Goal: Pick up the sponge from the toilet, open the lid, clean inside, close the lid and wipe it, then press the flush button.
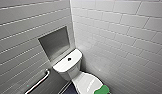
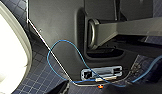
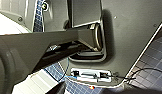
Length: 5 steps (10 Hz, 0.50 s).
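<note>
Where the two white-tiled walls [image 1: 117,32] meet, a white glossy ceramic toilet [image 1: 76,74] stands in the lower middle of the head view. Its small dark round flush button [image 1: 69,59] sits at the centre of the rectangular tank top. The oval white lid [image 1: 85,81] is down over the bowl, so whatever is in the bowl is hidden. A small bright green sponge with wavy edges [image 1: 102,90] lies on the front of that lid, at the bottom edge of the frame. Left of the tank and above it, a grey rectangular niche [image 1: 55,42] is set into the wall, and a shiny metal grab bar [image 1: 39,81] slants across the lower left.

In the left wrist view, the toilet's white curve fills the left edge above a dark blue tiled floor [image 2: 39,82], and a thin blue cable [image 2: 50,53] loops over the robot's dark body. How far either arm's fingers are open, or what they hold, I cannot tell.
</note>
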{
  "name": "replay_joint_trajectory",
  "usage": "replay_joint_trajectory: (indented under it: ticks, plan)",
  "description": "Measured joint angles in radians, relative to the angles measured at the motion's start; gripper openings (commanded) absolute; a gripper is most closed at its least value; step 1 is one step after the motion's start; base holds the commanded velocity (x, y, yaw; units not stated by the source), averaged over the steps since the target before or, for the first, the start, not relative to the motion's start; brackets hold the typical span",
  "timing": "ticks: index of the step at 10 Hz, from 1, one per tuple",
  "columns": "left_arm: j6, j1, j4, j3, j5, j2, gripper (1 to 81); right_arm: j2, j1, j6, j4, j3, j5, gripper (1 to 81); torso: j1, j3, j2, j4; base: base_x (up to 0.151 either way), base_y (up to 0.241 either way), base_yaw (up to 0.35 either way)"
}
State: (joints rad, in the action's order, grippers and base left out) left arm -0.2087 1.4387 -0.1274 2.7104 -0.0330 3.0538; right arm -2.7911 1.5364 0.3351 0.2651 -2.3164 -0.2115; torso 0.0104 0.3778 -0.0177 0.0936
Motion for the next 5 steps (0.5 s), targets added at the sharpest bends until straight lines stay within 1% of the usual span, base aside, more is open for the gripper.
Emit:
replay_joint_trajectory:
  ticks: [1, 2, 3, 4, 5]
  plan:
    - [0.000, 0.000, 0.000, 0.000, 0.000, -0.004, 81.1, 0.068, -0.006, 0.028, 0.000, 0.089, -0.035, 81.1, 0.000, 0.000, 0.000, 0.000, 0.000, 0.000, 0.000]
    - [0.000, 0.002, 0.000, 0.000, 0.000, -0.007, 81.1, 0.130, -0.006, 0.052, 0.000, 0.137, -0.067, 81.1, 0.004, 0.000, -0.007, 0.000, 0.000, 0.000, 0.000]
    - [0.000, 0.006, 0.000, 0.000, 0.003, -0.007, 81.1, 0.216, 0.000, 0.098, 0.000, 0.177, -0.100, 81.1, 0.018, 0.000, -0.029, 0.000, 0.000, 0.000, 0.000]
    - [0.000, 0.010, 0.001, -0.002, 0.004, -0.010, 81.1, 0.276, 0.001, 0.146, -0.001, 0.206, -0.134, 81.1, 0.038, 0.000, -0.061, 0.000, 0.000, 0.000, 0.000]
    - [0.000, 0.010, 0.004, -0.002, 0.003, -0.012, 81.1, 0.308, -0.008, 0.195, -0.001, 0.238, -0.169, 81.1, 0.060, 0.000, -0.098, 0.000, 0.000, 0.000, 0.000]
